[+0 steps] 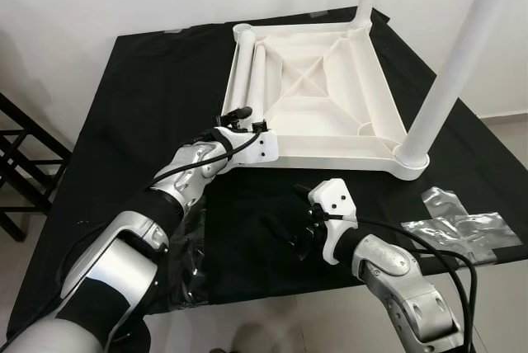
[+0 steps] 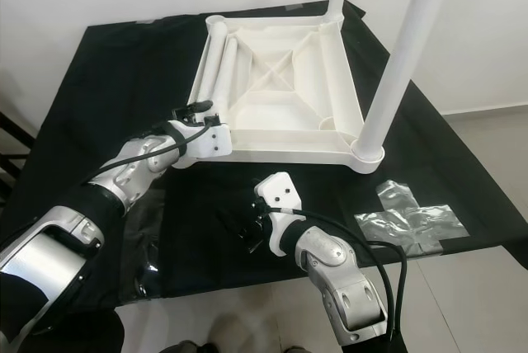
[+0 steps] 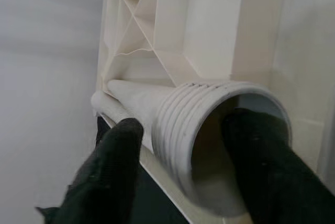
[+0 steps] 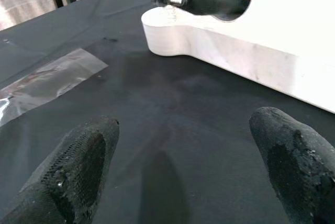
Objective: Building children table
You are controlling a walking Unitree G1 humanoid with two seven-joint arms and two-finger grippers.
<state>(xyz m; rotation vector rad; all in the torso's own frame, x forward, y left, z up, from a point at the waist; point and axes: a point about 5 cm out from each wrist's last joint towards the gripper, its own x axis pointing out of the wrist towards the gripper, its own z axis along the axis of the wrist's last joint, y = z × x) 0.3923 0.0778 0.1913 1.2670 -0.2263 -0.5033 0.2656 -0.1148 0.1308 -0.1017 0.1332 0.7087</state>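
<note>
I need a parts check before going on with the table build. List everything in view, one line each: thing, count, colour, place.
Table top: one, white, upside down on the black cloth, ribbed underside facing up.
Fitted legs: two, white, standing upright from the top's far right and near right corners.
Loose legs: two, white, lying side by side inside the top along its left edge.
Black cloth: one, black, covering the work surface.
Clear plastic wrap: two pieces, silvery, one on the cloth at the right and one at the near edge left of the middle.
Dark rack: one, black, at the far left.
Left gripper: one, black jaws, open around the wall of the threaded open end of one loose leg, one finger inside the tube.
Right gripper: one, black jaws open, over the cloth near the top's near edge.
</note>
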